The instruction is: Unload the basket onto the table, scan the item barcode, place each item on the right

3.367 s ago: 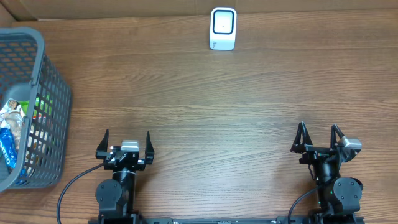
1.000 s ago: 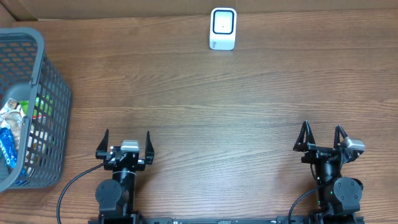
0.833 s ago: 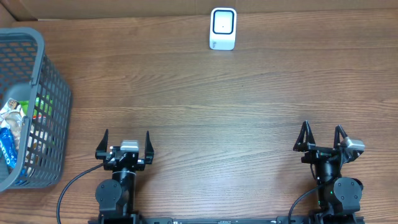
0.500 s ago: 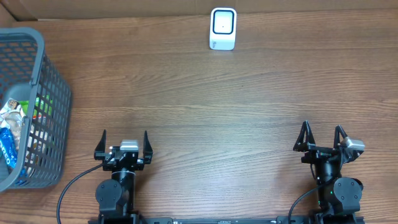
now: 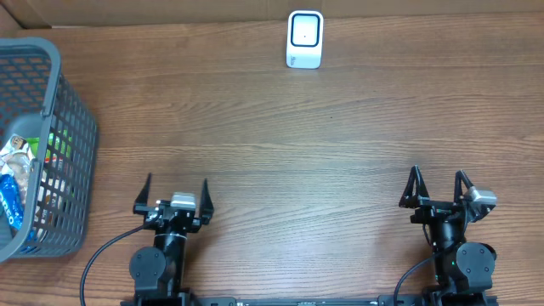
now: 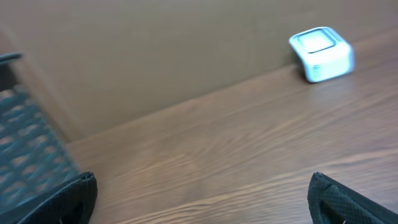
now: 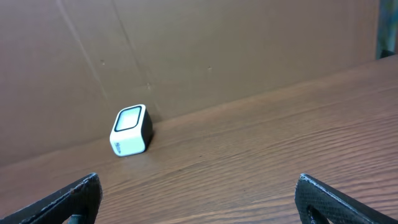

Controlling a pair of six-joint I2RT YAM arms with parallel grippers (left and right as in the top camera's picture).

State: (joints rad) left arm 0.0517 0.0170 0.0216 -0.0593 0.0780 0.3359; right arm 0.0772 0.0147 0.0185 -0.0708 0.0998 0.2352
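A white barcode scanner (image 5: 304, 39) stands at the far edge of the table, also visible in the left wrist view (image 6: 321, 54) and the right wrist view (image 7: 130, 130). Packaged items (image 5: 15, 183) lie inside a grey basket (image 5: 53, 127) at the left edge. My left gripper (image 5: 174, 192) is open and empty near the front left. My right gripper (image 5: 436, 185) is open and empty near the front right. Both sit far from the scanner.
A brown cardboard wall (image 7: 217, 56) runs along the back of the wooden table (image 5: 280, 153). The basket's mesh side (image 6: 28, 155) shows blurred at the left of the left wrist view.
The left gripper has shifted slightly to the right and its wrist view is blurred with motion. The right gripper has barely moved.
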